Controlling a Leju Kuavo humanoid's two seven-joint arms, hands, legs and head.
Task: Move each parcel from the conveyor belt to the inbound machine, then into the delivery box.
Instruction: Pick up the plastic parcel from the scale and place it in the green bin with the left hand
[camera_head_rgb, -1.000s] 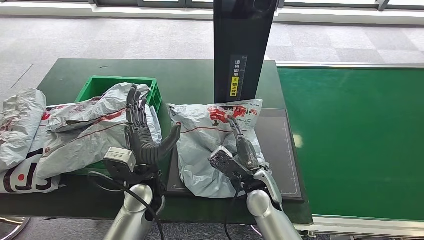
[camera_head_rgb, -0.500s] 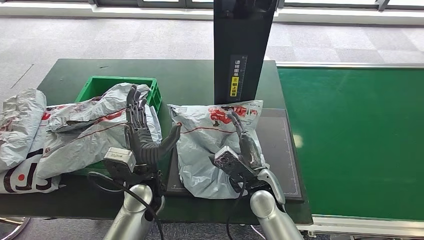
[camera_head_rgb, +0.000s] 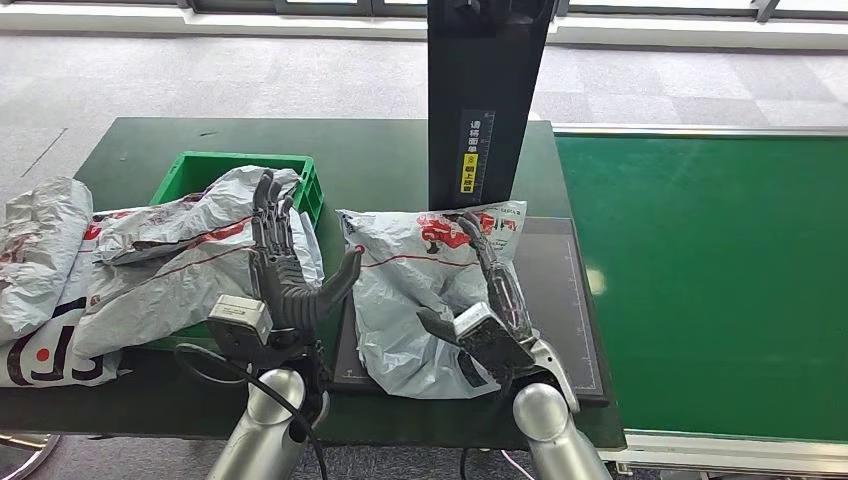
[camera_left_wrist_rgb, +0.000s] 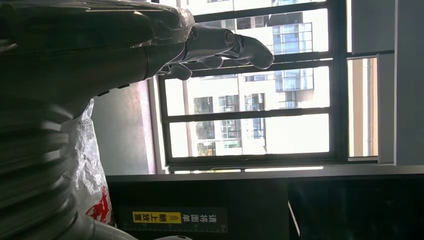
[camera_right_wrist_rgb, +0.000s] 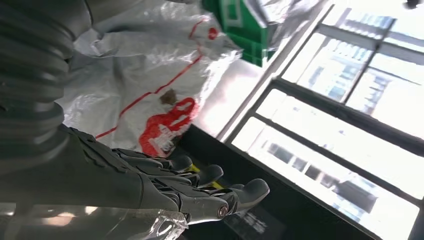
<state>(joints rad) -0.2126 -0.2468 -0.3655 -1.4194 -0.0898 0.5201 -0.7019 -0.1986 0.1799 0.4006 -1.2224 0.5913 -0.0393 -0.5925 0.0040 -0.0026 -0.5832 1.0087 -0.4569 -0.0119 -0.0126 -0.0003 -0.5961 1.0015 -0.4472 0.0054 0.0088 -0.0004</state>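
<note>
The parcel (camera_head_rgb: 425, 295) is a crumpled silver-grey plastic mailer with a thin red line running across it and red printing near its far end. It lies on the dark flat plate of the inbound machine (camera_head_rgb: 560, 300), at the foot of the machine's black upright post (camera_head_rgb: 485, 100), near the table's (camera_head_rgb: 370, 160) right edge. The right hand (camera_head_rgb: 495, 300) is rising above the parcel's right side, its fingers stretched out flat toward the post and lying close together, gripping nothing. The left hand (camera_head_rgb: 290, 265) is raised just beside the parcel's left edge, its fingers straight and upright and its thumb spread out toward the parcel, empty. Behind it a green crate (camera_head_rgb: 185, 170) holds more crumpled grey mailers (camera_head_rgb: 150, 270), which spill toward the table's left edge. The green conveyor belt (camera_head_rgb: 710, 280) adjoins the table's right edge.
</note>
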